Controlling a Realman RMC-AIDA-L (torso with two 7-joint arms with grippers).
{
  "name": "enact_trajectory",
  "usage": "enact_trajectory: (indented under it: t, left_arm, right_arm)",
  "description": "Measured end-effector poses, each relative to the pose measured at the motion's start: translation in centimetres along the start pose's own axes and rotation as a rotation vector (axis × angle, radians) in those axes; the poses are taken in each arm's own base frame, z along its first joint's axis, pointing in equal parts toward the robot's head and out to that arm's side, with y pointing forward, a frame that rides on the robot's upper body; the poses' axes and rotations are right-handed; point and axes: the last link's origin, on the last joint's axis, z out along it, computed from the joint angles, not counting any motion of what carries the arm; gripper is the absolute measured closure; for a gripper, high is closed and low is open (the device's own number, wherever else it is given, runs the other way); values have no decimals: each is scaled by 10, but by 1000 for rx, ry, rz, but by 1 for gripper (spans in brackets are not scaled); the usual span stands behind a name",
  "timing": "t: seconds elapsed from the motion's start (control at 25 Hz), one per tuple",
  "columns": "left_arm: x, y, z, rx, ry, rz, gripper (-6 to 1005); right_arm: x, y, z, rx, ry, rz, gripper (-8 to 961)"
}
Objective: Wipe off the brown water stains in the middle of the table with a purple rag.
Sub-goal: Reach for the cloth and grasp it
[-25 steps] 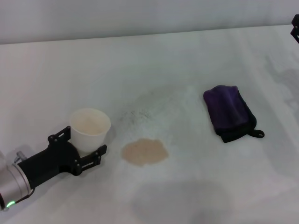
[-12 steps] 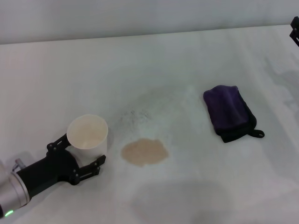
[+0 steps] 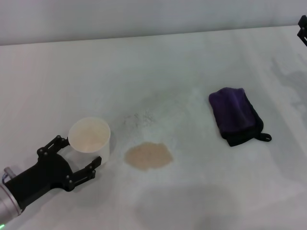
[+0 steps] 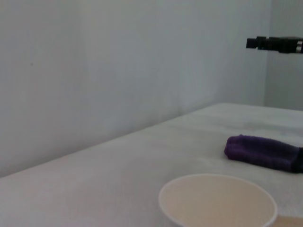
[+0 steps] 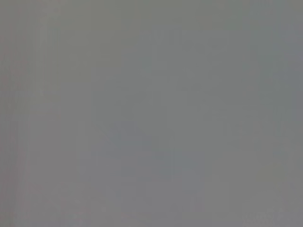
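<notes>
No writing shows. At the near left, the black left end effector (image 3: 76,155) lies low, fingers spread apart in front of a white paper cup (image 3: 89,138). Just right of it on the white matte table (image 3: 192,62) lies the tan-brown puddle (image 3: 148,156); farther right, the folded dark purple rag (image 3: 236,116). The right end effector (image 3: 303,28) hangs at the far right edge; whether it is open or closed cannot be told.

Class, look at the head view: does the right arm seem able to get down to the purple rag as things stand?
Probably yes. The purple rag lies alone on the table, nothing on or against it. The right gripper sits at the far right edge. The paper cup and left gripper are far off.
</notes>
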Motion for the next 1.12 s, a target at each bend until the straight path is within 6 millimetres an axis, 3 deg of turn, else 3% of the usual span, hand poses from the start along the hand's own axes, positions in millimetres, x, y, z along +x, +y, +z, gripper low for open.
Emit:
enact_trajectory:
  t: [0.4, 0.8, 1.12]
  left_arm:
    - [-1, 9, -15, 29, 59, -17, 127]
    - [-13, 19, -50, 159, 110, -55, 131]
    - [-13, 1, -70, 354, 155, -64, 133]
  right_arm:
    - [-3, 2, 6, -14, -7, -7, 101]
    - [-7, -2, 10, -13, -18, -28, 101]
    - [-8, -6, 11, -4, -14, 65, 102]
